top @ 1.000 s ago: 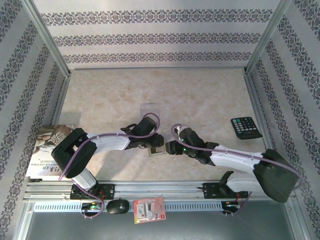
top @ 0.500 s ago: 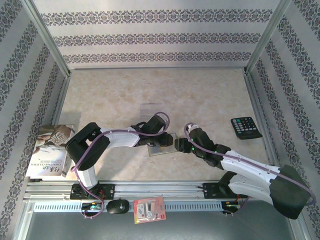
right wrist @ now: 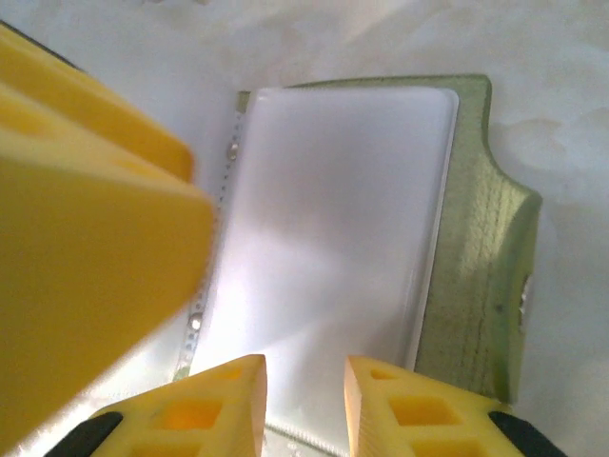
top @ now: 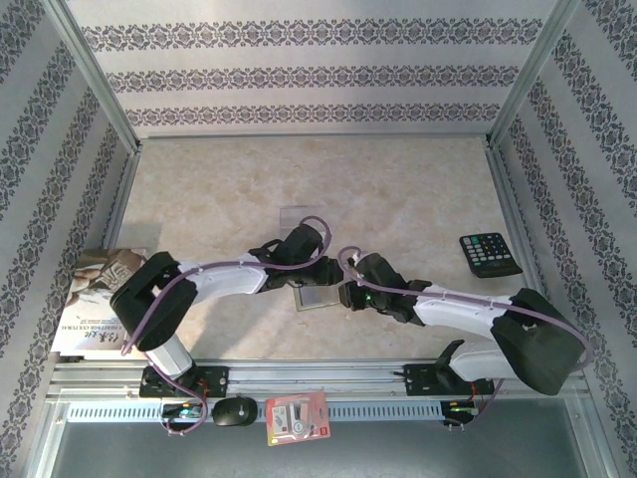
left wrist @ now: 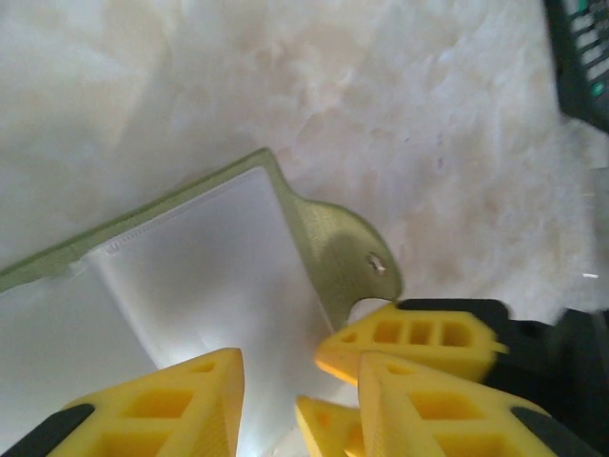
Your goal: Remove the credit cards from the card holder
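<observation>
The card holder (top: pixel 317 297) lies open on the table, olive green with a pale inner pocket (right wrist: pixel 324 219) and a clasp tab (left wrist: pixel 354 255). My left gripper (top: pixel 323 272) hovers at its far edge, partly open, fingers a little apart over the pocket (left wrist: pixel 300 360). From the right, my right gripper (top: pixel 344 296) reaches in low over the pocket, open with a narrow gap (right wrist: pixel 304 367) and nothing between the fingers. A pale translucent grey card (top: pixel 300 212) lies flat on the table farther back. The blackish card is hidden.
A black calculator (top: pixel 490 254) lies at the right, also at the upper right of the left wrist view (left wrist: pixel 582 48). A book (top: pixel 100 299) sits at the left wall. A red-and-white packet (top: pixel 297 418) and a black oval object (top: pixel 235 411) rest below the rail.
Half a second ago both arms stood farther right; both have come back left. The right gripper is close over the holder again. The holder has hardly moved.
</observation>
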You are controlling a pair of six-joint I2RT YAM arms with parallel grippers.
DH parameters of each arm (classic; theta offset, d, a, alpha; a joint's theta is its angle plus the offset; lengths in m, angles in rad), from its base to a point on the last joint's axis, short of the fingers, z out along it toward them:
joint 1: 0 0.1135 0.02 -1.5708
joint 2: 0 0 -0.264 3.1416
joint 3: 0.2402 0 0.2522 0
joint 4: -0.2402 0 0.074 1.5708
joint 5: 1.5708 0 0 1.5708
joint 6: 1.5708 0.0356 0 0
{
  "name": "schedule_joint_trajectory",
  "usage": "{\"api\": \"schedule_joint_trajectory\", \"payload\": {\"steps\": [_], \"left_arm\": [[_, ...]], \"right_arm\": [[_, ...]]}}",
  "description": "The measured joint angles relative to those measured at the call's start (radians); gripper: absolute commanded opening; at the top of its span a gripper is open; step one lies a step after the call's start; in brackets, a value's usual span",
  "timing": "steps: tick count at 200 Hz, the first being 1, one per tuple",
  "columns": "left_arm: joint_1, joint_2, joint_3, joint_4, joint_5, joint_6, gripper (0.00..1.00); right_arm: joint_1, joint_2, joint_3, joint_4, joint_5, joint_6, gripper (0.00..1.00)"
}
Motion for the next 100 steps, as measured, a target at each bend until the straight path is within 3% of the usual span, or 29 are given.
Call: {"api": "schedule_joint_trajectory", "payload": {"steps": [43, 82, 100], "left_arm": [[0.023, -0.138, -0.079, -0.037, -0.066, 0.008, 0.50], [0.061, -0.273, -0.180, -0.129, -0.156, 0.016, 0.58], [0.096, -0.354, -0.222, -0.171, -0.194, 0.015, 0.60]], "right_arm": [[-0.026, 0.100, 0.043, 0.001, 0.034, 0.028, 0.20], [-0.007, 0.111, 0.058, 0.020, 0.037, 0.034, 0.46], [0.024, 0.092, 0.066, 0.002, 0.038, -0.003, 0.50]]}}
